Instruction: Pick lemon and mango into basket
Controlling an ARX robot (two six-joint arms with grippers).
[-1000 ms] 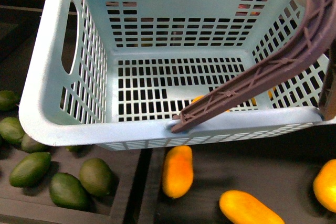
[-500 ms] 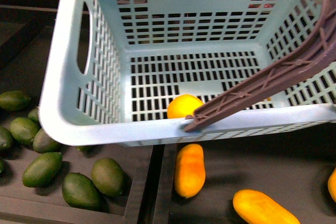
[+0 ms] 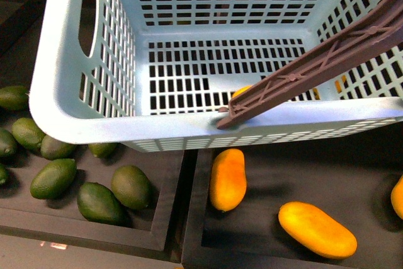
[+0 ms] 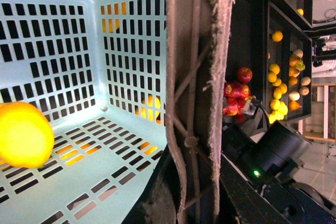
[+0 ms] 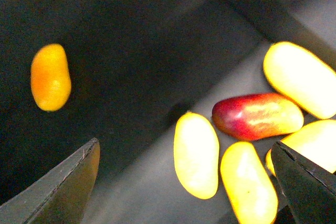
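The right jaws hang spread wide and empty, pointing down over pale yellow fruits (image 5: 196, 156). My left wrist camera sits tight against the basket (image 3: 69, 92) handle (image 4: 197, 77); how the left jaws stand I cannot tell. The lemon (image 4: 23, 135) lies on the basket floor. A mango (image 3: 228, 179) lies in the dark tray (image 3: 277, 174) just outside the basket's near wall.

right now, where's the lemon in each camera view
Front view: the lemon sits inside the basket, on its floor, mostly hidden behind the brown handle.
Left wrist view: the lemon lies on the basket floor, well clear of the handle.
Right wrist view: not in it.
Shared landmark: the brown handle, in the front and left wrist views.
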